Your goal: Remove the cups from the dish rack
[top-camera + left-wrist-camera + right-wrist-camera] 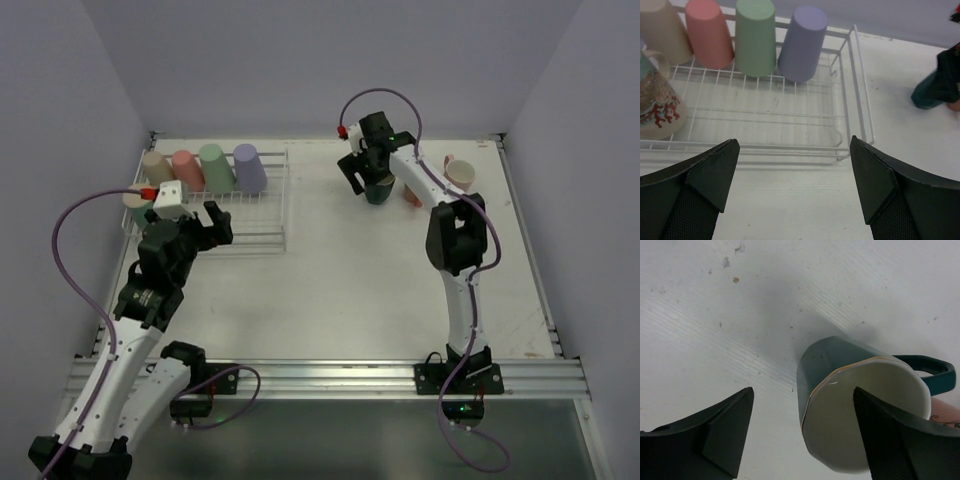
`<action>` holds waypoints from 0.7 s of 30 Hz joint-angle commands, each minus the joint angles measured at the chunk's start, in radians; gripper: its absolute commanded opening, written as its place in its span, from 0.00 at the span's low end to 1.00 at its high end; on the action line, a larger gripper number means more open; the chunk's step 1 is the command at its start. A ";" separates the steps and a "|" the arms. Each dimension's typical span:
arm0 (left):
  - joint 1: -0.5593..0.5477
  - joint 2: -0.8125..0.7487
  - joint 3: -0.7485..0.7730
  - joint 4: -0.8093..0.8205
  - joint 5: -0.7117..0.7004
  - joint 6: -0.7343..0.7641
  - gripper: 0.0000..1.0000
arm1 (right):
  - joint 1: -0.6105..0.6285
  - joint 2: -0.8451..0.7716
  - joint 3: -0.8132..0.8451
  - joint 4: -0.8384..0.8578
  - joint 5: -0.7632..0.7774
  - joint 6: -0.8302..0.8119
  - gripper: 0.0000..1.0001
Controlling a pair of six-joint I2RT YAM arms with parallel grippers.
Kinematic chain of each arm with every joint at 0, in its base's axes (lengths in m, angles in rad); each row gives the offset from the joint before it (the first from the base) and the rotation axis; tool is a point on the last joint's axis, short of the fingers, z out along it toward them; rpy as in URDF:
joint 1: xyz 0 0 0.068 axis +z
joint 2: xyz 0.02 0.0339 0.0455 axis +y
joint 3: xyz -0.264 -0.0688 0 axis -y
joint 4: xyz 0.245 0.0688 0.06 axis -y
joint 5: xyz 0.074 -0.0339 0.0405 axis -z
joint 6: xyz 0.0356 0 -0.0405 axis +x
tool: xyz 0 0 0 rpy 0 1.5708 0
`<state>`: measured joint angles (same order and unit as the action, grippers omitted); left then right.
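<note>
The white wire dish rack (pixel 262 225) stands at the back left. Along its far side stand upside-down beige (pixel 156 167), pink (pixel 186 170), mint green (pixel 215 167) and lilac (pixel 249 167) cups. A floral mug (pixel 655 100) sits at its left end. My left gripper (pixel 794 142) is open and empty, just in front of the rack's near wire (pixel 862 90). My right gripper (pixel 803 390) is open, low over a dark green mug (pixel 835 365) on the table. Its right finger overlaps the mug's cream face and its left finger is apart from the mug.
A salmon cup (pixel 412 192) stands right beside the dark green mug (pixel 381 192). A pale pink mug (pixel 461 176) stands farther right near the back right corner. Grey walls close the table on three sides. The rack's near half holds only the floral mug.
</note>
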<state>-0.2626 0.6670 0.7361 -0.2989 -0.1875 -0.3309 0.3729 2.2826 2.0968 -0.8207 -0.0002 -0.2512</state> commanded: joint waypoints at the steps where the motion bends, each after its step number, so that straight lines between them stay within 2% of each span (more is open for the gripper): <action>1: -0.003 0.011 0.075 -0.031 -0.168 -0.014 1.00 | -0.008 -0.179 -0.030 0.110 -0.056 0.021 0.86; 5: -0.003 0.060 0.134 -0.066 -0.289 -0.054 1.00 | -0.005 -0.261 -0.064 0.144 -0.102 0.053 0.98; 11: 0.008 0.170 0.204 -0.055 -0.424 -0.034 1.00 | -0.005 -0.438 -0.161 0.239 -0.167 0.130 0.99; 13: 0.039 0.215 0.230 -0.065 -0.448 -0.031 1.00 | 0.000 -0.478 -0.181 0.265 -0.176 0.160 0.99; 17: 0.199 0.308 0.250 -0.075 -0.417 -0.060 1.00 | 0.015 -0.567 -0.257 0.314 -0.236 0.222 0.99; 21: 0.261 0.330 0.237 -0.056 -0.448 -0.083 1.00 | 0.044 -0.655 -0.323 0.376 -0.311 0.245 0.99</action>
<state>-0.0429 1.0031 0.9512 -0.3786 -0.5812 -0.3809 0.3912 1.6859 1.8111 -0.5228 -0.2184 -0.0570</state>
